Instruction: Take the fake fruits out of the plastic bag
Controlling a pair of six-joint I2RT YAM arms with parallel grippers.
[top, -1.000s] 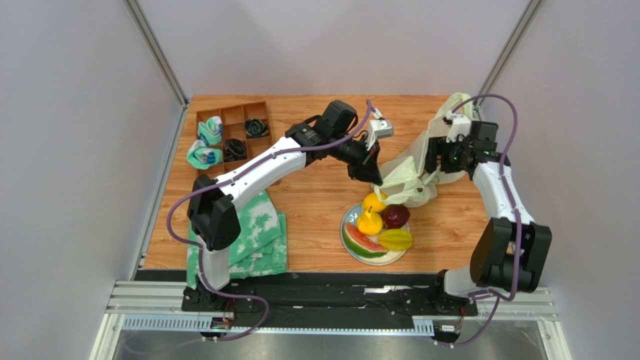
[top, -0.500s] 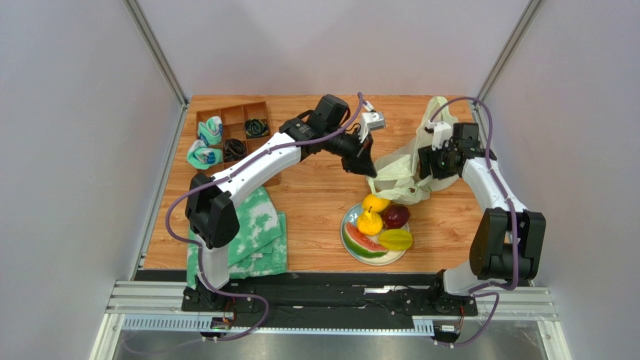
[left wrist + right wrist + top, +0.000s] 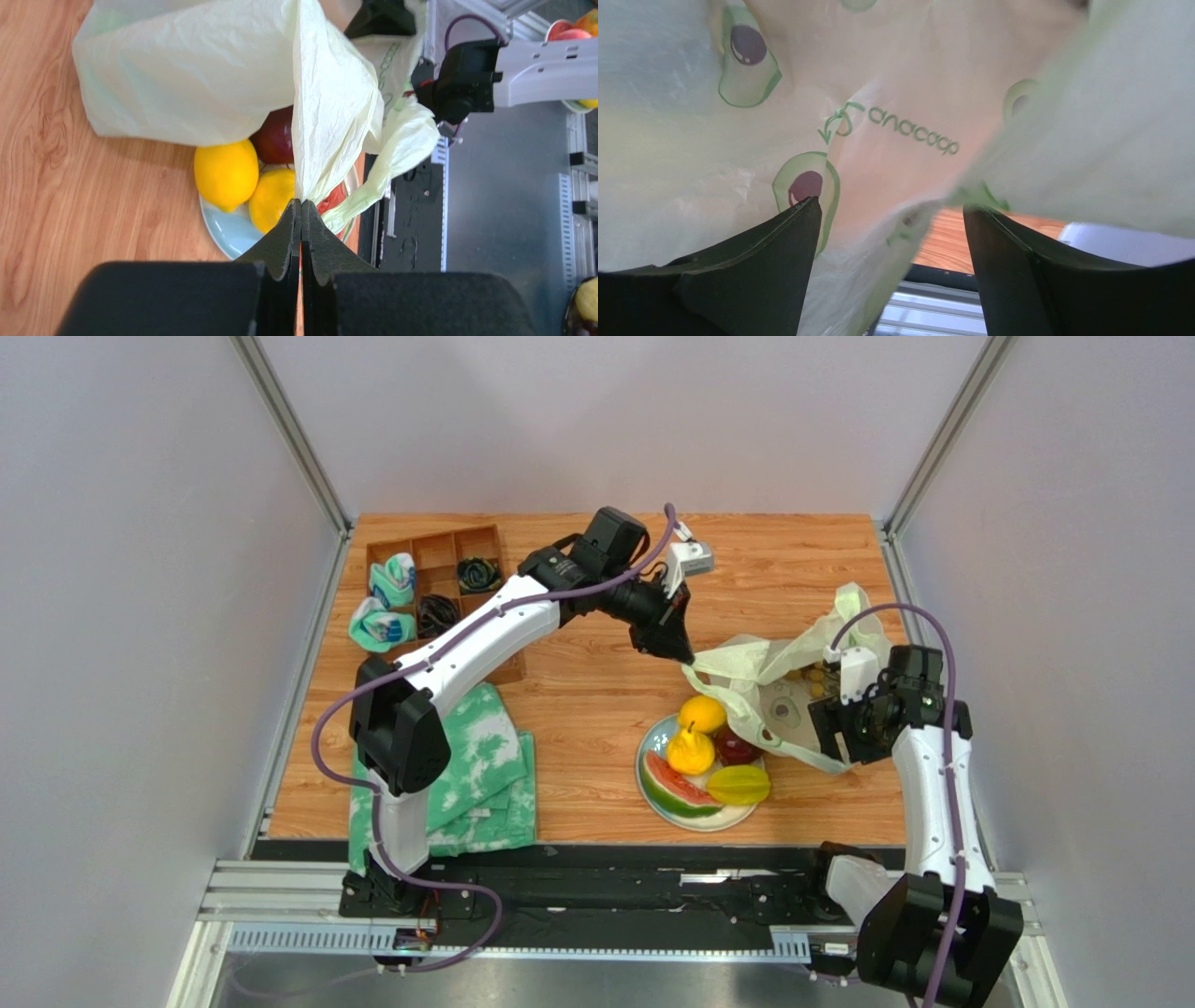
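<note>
Plastic bag (image 3: 210, 77) seemingly hangs from pinching left hand (image 3: 301, 203).

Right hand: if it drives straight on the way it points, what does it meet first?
The plastic bag. In the right wrist view its printed film fills the space just ahead of the open right hand. How far ahead is unclear, but it is probably very close.

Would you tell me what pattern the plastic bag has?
The plastic bag is pale yellow-green with green avocado prints, clearest in the right wrist view.
</note>
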